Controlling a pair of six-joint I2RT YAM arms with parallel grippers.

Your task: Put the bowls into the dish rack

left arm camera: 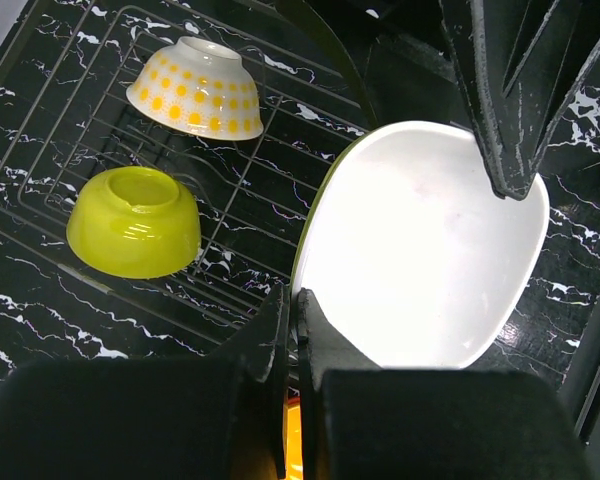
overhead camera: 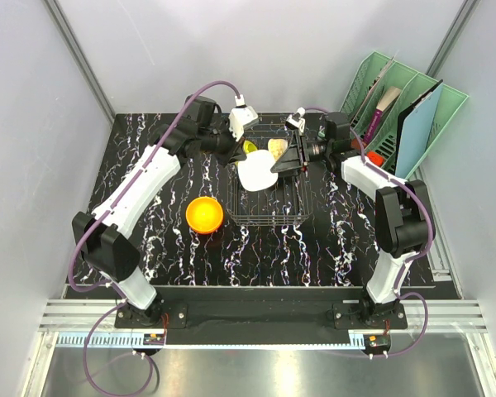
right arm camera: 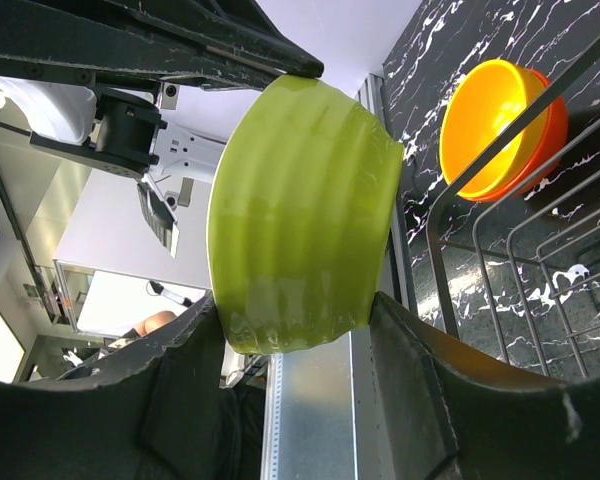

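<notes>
A bowl, white inside and lime green outside [overhead camera: 256,174], hangs tilted over the dark wire dish rack [overhead camera: 269,217]. My left gripper [overhead camera: 237,155] is shut on its rim, as the left wrist view shows [left arm camera: 298,305]. My right gripper [overhead camera: 281,164] straddles the same bowl [right arm camera: 300,210], with its fingers [right arm camera: 405,335] touching both sides of the green wall. Inside the rack lie a yellow-green bowl [left arm camera: 135,222] and a white bowl with yellow dots [left arm camera: 195,88], both upside down. An orange bowl [overhead camera: 204,215] sits on the table left of the rack and also shows in the right wrist view [right arm camera: 500,130].
A mint-green slotted file organiser [overhead camera: 401,116] with flat items stands at the back right, close behind the right arm. The black marbled table [overhead camera: 174,256] has grey walls on three sides.
</notes>
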